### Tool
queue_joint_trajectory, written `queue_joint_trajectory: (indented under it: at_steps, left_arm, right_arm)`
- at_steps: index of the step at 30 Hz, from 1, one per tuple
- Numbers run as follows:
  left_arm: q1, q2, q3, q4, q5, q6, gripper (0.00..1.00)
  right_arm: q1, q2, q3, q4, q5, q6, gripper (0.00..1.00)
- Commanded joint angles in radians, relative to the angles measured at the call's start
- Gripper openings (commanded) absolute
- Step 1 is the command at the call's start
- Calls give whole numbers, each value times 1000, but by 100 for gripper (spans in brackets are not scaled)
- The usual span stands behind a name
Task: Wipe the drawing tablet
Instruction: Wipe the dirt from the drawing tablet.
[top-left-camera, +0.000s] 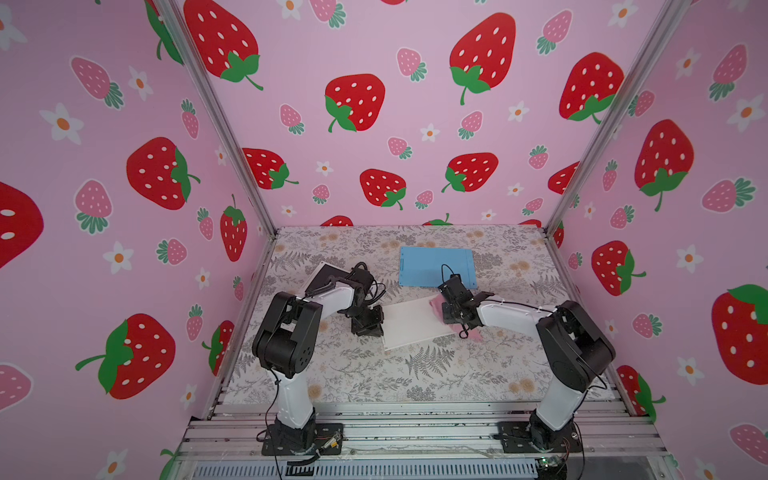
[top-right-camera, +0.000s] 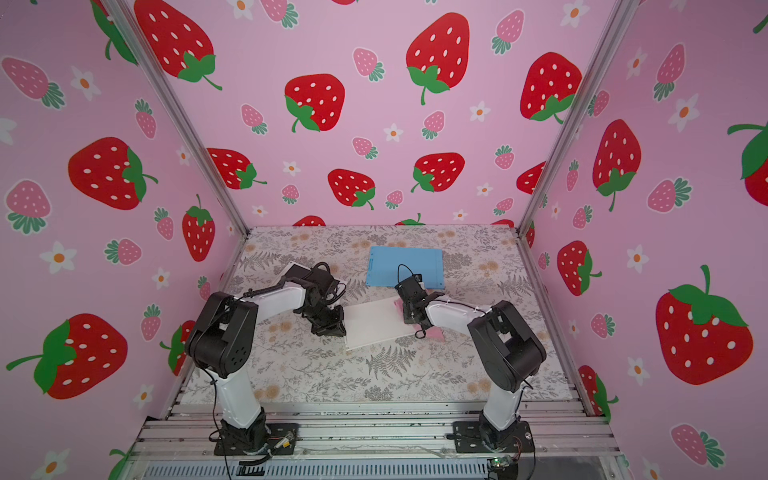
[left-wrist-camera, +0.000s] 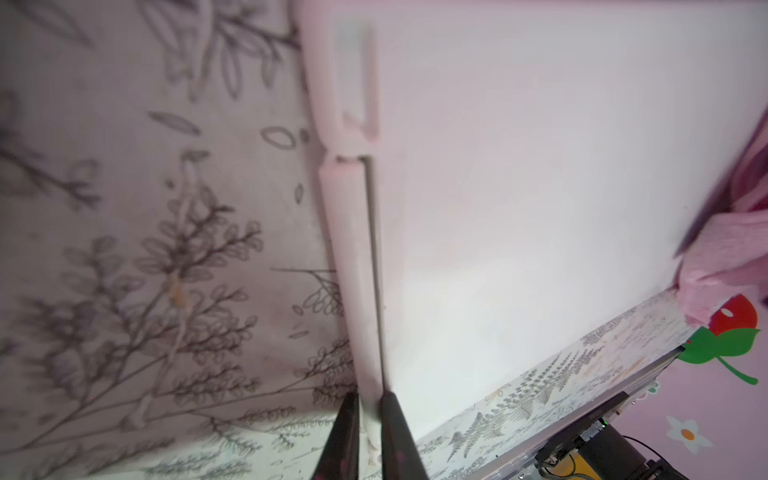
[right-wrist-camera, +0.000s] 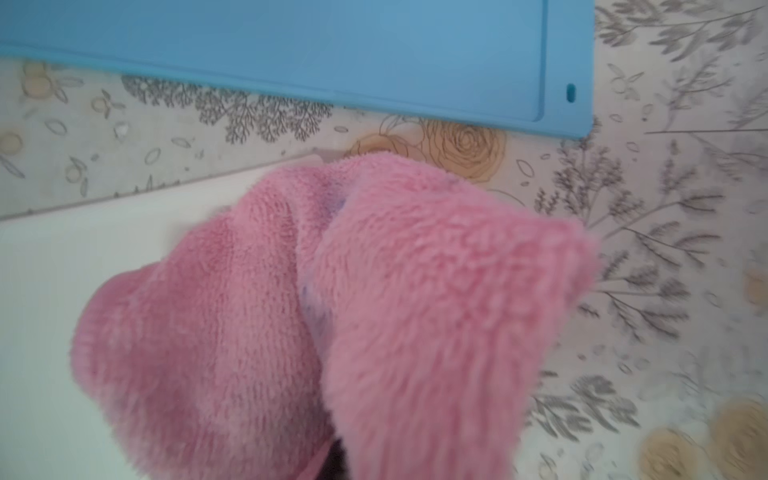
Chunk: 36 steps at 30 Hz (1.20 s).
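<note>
Two arms work over a floral-print table (top-left-camera: 374, 374) inside a strawberry-patterned enclosure.

Top views: white drawing tablet (top-left-camera: 409, 324) lies flat near table centre, slightly skewed. Left gripper (top-left-camera: 368, 322) sits at the tablet's left edge; right gripper (top-left-camera: 451, 309) sits over its right end w/ pink cloth (top-left-camera: 467, 330) bunched beneath and spilling past the tablet's right edge onto the table. A blue board (top-left-camera: 436, 266) lies flat just behind the white tablet, apart from it. A further white-edged flat item (top-left-camera: 322, 270) shows behind the left arm, mostly hidden. Same layout in both top views: tablet (top-right-camera: 376, 322), blue board (top-right-camera: 405, 266), cloth (top-right-camera: 434, 332).

Left wrist view: left gripper (left-wrist-camera: 370, 436) jaws pinch the tablet's thin side rail (left-wrist-camera: 353, 270); fingers (left-wrist-camera: 397, 436) sit either side of it w/ almost no gap. Tablet surface (left-wrist-camera: 540, 187) is plain white. Cloth (left-wrist-camera: 723, 257) touches the far end.

Right wrist view: cloth (right-wrist-camera: 353, 311) fills most of the frame, folded in two lobes, resting on tablet (right-wrist-camera: 62, 311) corner. Right jaws are hidden by the cloth; they are closed tight, pinching the cloth. Blue board (right-wrist-camera: 311, 50) lies near, not touching.
</note>
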Motion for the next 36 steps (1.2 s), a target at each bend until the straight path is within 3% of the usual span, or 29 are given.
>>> queue_joint_trajectory:
  at_steps: [1,4,10,15,19,25,29,36]
  left_arm:
    - [-3,108,-61,-17,-169,16,14]
    - [-3,106,-60,-16,-169,17,13]
    - [5,111,-89,10,-156,8,13]
    - [29,111,-137,40,-148,-13,13]
    - [43,108,-161,57,-145,-18,13]
    - [54,113,-158,62,-136,-23,13]
    - [65,116,-168,77,-120,-29,13]
    - [73,125,-183,90,-108,-26,13]
  right_arm:
    - [136,-40,24,18,44,-15,0]
    - [175,-41,24,147,-76,10,0]
    - [215,160,176,238,-220,-6,0]
    - [103,199,188,202,-205,6,0]
    - [58,178,164,173,-128,-72,0]
    - [216,240,245,298,-217,-202,0]
    - [243,309,317,297,-232,-201,0]
    - [90,258,221,280,-144,-171,0]
